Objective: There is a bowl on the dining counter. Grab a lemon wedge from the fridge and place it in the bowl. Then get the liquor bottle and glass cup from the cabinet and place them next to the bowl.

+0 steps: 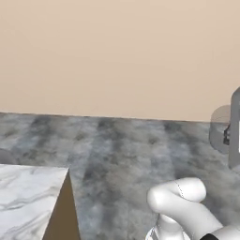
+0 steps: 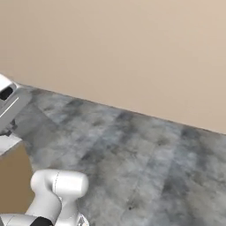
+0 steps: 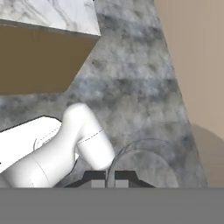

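Observation:
A clear glass cup (image 1: 219,127) hangs in the air at the right edge of the left base view, above the grey floor. My gripper (image 1: 228,136) is beside it, shut on its wall. In the hand view the glass cup (image 3: 148,159) is a faint round outline around the gripper (image 3: 107,178), whose two dark fingertips are a little apart, with the cup's wall between them. The corner of the marble-topped dining counter (image 1: 28,197) lies at the lower left. The lemon wedge, liquor bottle, fridge and cabinet are out of view.
A beige wall (image 1: 117,56) stands ahead beyond the mottled grey floor (image 1: 131,150). The counter's brown side panel (image 2: 13,181) is close to the arm's left, and its marble top (image 3: 52,13) shows in the hand view.

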Controlling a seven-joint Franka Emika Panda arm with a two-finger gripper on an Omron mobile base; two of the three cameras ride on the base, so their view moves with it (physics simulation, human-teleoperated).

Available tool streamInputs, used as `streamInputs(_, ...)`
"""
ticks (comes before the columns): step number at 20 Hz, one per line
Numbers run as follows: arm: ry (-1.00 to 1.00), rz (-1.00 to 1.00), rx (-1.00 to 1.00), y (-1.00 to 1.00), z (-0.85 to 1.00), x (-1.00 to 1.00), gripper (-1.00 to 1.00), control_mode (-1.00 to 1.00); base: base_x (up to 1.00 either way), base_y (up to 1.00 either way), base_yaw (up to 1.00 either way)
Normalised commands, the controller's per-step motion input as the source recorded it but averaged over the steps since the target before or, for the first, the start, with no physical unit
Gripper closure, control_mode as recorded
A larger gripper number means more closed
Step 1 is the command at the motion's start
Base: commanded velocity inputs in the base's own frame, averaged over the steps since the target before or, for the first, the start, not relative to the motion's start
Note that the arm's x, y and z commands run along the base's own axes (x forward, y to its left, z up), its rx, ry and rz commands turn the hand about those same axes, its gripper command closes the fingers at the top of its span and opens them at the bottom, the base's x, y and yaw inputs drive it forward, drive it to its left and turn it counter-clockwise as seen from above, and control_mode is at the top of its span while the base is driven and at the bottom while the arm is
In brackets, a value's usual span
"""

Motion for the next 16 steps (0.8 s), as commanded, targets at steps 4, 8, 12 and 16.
streamInputs(4, 0.0, 0.0, 0.0, 0.0, 0.0, 0.0, 1.0, 1.0, 0.83, -0.24, 0.57)
streamInputs(8, 0.0, 0.0, 0.0, 0.0, 0.0, 0.0, 1.0, 1.0, 0.87, -0.34, 0.55)
streamInputs(12, 0.0, 0.0, 0.0, 0.0, 0.0, 0.0, 1.0, 1.0, 0.88, -0.46, 0.55)
streamInputs(16, 0.0, 0.0, 0.0, 0.0, 0.0, 0.0, 1.0, 1.0, 0.85, -0.51, 0.56)
